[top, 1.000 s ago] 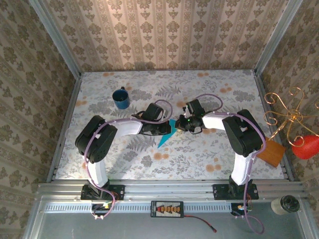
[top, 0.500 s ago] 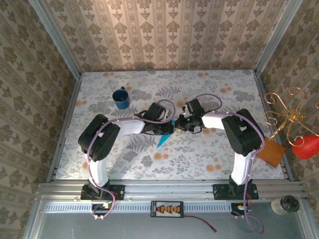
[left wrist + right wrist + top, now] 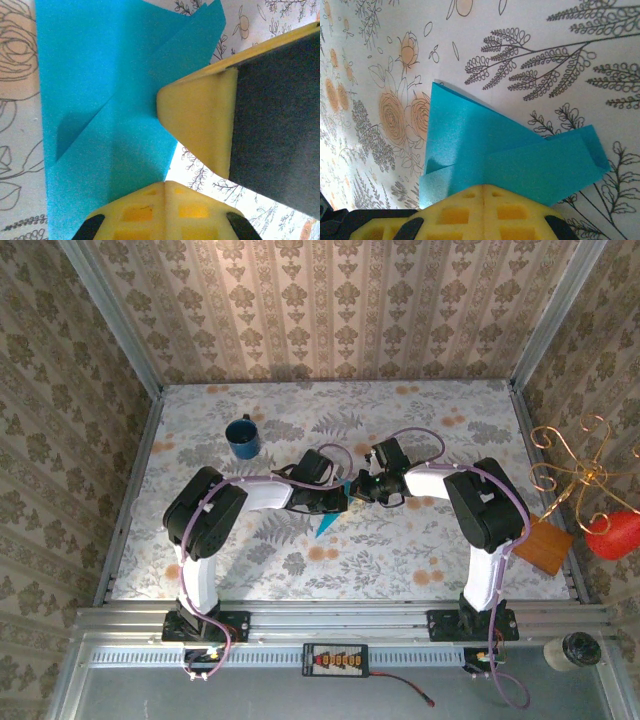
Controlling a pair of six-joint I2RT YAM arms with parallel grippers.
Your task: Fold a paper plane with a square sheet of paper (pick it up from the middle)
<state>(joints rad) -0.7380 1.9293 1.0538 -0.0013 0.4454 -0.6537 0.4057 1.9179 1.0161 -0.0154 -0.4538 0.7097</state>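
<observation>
The square sheet of paper (image 3: 326, 523) is turquoise and folded into a narrow pointed shape. It lies mid-table with its tip toward the near left. Both grippers meet at its far right end. My left gripper (image 3: 346, 498) is shut; in the left wrist view the paper (image 3: 100, 100) has its right edge running into the seam of my left gripper (image 3: 165, 184). My right gripper (image 3: 358, 490) is shut too, and one of its yellow fingers (image 3: 200, 120) touches that same edge. In the right wrist view a fold line of the paper (image 3: 470, 135) runs across just beyond my right gripper's tips.
A dark blue mug (image 3: 243, 437) stands at the far left of the floral table (image 3: 420, 550). An orange-brown board (image 3: 545, 545) lies at the right edge beside a red ornament (image 3: 612, 535) on gold wire. Papered walls close in three sides.
My left arm's elbow has swung right and its gripper has edged toward the right gripper, covering more of the paper. The paper's tip stays put. The right arm has barely moved.
</observation>
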